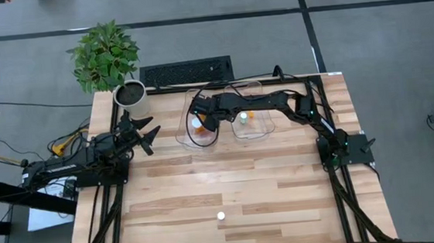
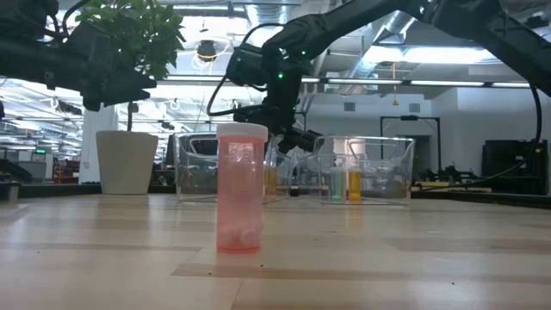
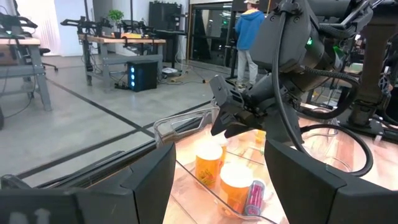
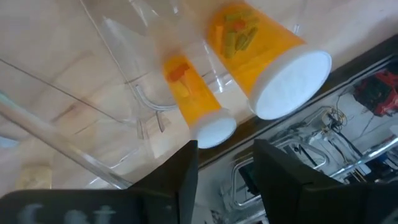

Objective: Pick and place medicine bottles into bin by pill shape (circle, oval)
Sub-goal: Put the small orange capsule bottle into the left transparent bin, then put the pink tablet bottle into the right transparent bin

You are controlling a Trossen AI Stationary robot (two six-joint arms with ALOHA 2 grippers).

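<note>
One medicine bottle (image 1: 221, 215) with a white cap and a pinkish translucent body stands upright on the table near its front edge; it also shows close up in the low view (image 2: 239, 189). Two clear bins stand at the far middle. The left bin (image 1: 185, 132) holds orange bottles (image 3: 208, 163), a narrow one (image 4: 193, 99) and a wide one (image 4: 261, 56). The right bin (image 1: 258, 132) holds a green bottle (image 2: 337, 182) and an orange one (image 2: 354, 184). My right gripper (image 1: 203, 116) hangs open and empty over the left bin. My left gripper (image 1: 150, 134) is open and empty, left of the bins.
A white plant pot (image 1: 131, 97) with a green plant stands at the table's far left corner. A dark computer case stands beyond the far edge. A small pink bottle (image 3: 255, 196) lies on its side in the left bin. A person (image 3: 249, 31) stands in the room behind.
</note>
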